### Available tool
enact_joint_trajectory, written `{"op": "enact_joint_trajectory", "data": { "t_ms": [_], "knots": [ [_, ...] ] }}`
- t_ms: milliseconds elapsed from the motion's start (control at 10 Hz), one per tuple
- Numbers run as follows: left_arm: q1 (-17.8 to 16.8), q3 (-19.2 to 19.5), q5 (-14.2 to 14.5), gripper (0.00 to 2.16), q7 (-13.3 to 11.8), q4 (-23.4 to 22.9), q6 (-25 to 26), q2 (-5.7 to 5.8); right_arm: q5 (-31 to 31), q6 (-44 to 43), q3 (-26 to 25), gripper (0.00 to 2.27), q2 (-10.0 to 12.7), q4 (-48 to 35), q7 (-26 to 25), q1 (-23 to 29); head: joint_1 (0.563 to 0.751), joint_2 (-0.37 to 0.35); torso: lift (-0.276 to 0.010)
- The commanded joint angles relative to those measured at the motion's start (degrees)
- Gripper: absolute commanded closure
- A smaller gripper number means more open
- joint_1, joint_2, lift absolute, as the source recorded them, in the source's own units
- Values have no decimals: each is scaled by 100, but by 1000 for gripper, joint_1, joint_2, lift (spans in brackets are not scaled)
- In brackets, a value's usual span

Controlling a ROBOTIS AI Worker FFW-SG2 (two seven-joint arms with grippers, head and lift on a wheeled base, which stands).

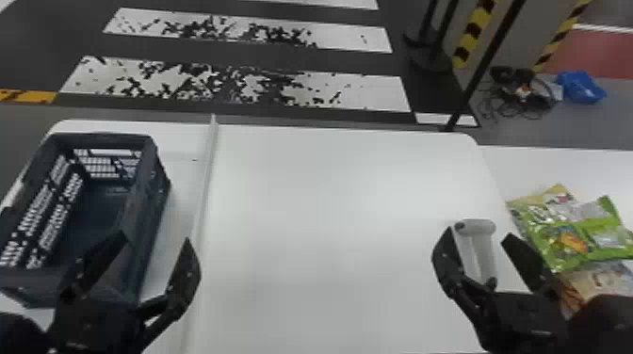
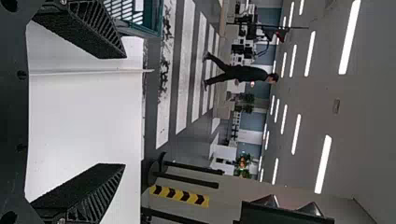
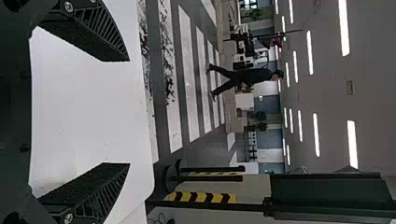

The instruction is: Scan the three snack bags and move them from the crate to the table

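Head view: crate (image 1: 150,197) at nine o'clock; snack bags (image 1: 572,230) heaped at three, on the side table (image 1: 555,162). Left gripper (image 1: 155,236) at eight, right gripper (image 1: 479,232) at four; both have fingers spread, gripping nothing. Transfer judged complete. Recommended: raise the right gripper clear of the apparent scanner (image 1: 475,229) before any sideways travel, leaving the heap undisturbed.

Across the far floor runs a crosswalk (image 1: 367,92), its white bars badly chipped! A yellow strip (image 1: 28,96) lies at far left. Over to far right, a slim black pole (image 1: 487,61) cuts past yellow-and-black stripes (image 1: 473,30); right of it, tangled cables (image 1: 508,106), then something blue (image 1: 581,88), red floor (image 1: 598,52) beyond. And overhead, long ceiling lights (image 2: 350,37), all glowing!
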Motion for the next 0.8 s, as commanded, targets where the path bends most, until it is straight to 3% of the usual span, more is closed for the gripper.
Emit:
{"op": "enact_joint_trajectory", "data": {
  "t_ms": [0,700],
  "knots": [
    [0,0,0,33,-6,1,-1,0,-6,0,0,83,-1,0,0,0,695,-102,-62],
    [18,53,0,33,-6,-8,-19,0,-50,-123,9,83,-10,0,0,-9,695,-95,-62]
  ]
}}
